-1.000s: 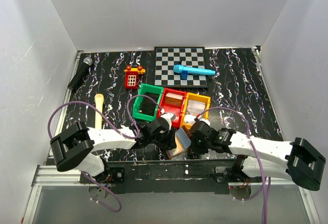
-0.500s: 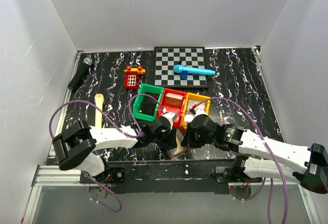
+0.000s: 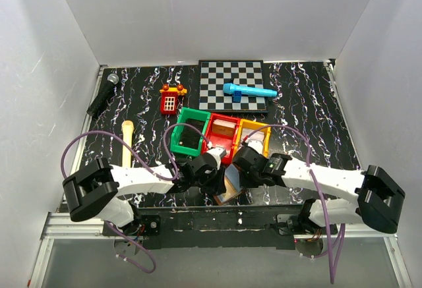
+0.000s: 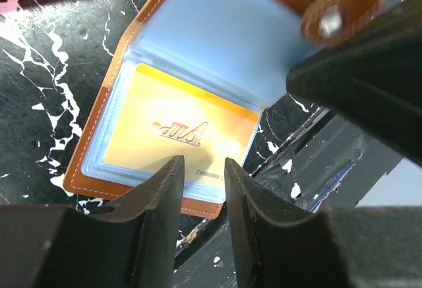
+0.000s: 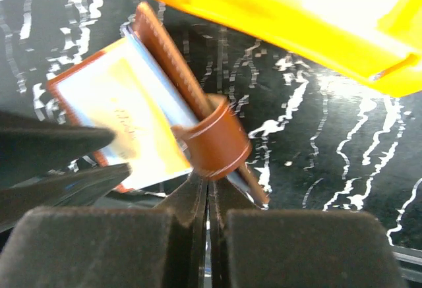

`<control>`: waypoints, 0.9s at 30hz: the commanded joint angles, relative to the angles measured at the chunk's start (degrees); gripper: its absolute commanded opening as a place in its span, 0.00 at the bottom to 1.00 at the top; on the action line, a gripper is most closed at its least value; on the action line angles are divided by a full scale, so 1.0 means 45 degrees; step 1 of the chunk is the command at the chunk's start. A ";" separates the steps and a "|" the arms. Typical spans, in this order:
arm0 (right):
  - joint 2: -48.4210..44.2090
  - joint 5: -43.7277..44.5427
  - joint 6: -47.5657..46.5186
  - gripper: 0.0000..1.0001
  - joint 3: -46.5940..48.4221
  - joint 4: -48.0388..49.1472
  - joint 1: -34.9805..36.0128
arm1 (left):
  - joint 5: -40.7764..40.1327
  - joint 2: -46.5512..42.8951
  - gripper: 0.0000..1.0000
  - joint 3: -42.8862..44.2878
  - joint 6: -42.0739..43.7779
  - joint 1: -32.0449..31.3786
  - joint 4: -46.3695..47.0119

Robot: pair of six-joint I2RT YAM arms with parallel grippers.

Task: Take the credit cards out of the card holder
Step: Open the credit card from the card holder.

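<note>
The card holder [image 4: 86, 174] lies open near the table's front edge, brown outside with pale blue pockets. Its upper half stands raised, and the snap strap [image 5: 214, 140] curls over it. A yellow credit card [image 4: 178, 130] sits in the lower pocket. My left gripper [image 4: 201, 166] hovers over that card's near edge, its jaws a narrow gap apart with nothing between them. The shut right gripper [image 5: 210, 181] has its tips right under the strap, against the raised half. Whether it pinches the leather I cannot tell. In the top view the card holder [image 3: 232, 184] shows between both wrists.
Green bin [image 3: 191, 134], red bin [image 3: 223, 132] and orange bin [image 3: 254, 135] stand just behind the card holder. Farther back are a chessboard [image 3: 224, 77] with a blue microphone [image 3: 247, 91], a red toy [image 3: 170, 99], a black microphone [image 3: 104, 93] and a wooden handle [image 3: 126, 140].
My right arm has shifted a little up and toward the back, still at the card holder's raised half. The left gripper has stayed over the card, its jaws slightly narrower.
</note>
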 commanded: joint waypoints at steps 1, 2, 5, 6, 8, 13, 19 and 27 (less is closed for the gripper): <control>0.0362 0.0528 0.0340 0.01 -0.0495 -0.0220 -0.0393 | -0.0263 0.0007 0.31 -0.0785 0.0108 -0.0097 -0.1725; 0.0518 0.0411 0.0321 0.01 -0.0573 -0.0239 -0.0413 | -0.0283 -0.0052 0.31 -0.0805 0.0107 -0.0097 -0.1725; 0.0792 -0.0057 0.0456 0.01 -0.0769 -0.0258 -0.0413 | -0.0361 -0.0227 0.32 -0.0903 0.0127 -0.0097 -0.1725; 0.0832 -0.0136 0.0515 0.01 -0.0827 -0.0220 -0.0413 | -0.0361 -0.0286 0.32 -0.0961 0.0108 -0.0097 -0.1725; 0.0871 -0.0331 0.0652 0.01 -0.1003 -0.0142 -0.0413 | -0.0361 -0.0423 0.31 -0.1039 0.0069 -0.0116 -0.1705; 0.1066 -0.0898 0.1042 0.01 -0.1355 0.0424 -0.0335 | -0.1161 -0.0755 0.33 -0.1157 0.0185 -0.0097 -0.1686; 0.1125 -0.1191 0.1531 0.01 -0.1297 0.0620 0.0191 | -0.1611 -0.1691 0.34 -0.1526 0.1608 -0.0097 -0.1297; 0.0716 -0.1250 0.2000 0.01 -0.1395 0.0738 0.0934 | -0.0111 -0.1813 0.35 -0.1764 0.2998 -0.0097 -0.0727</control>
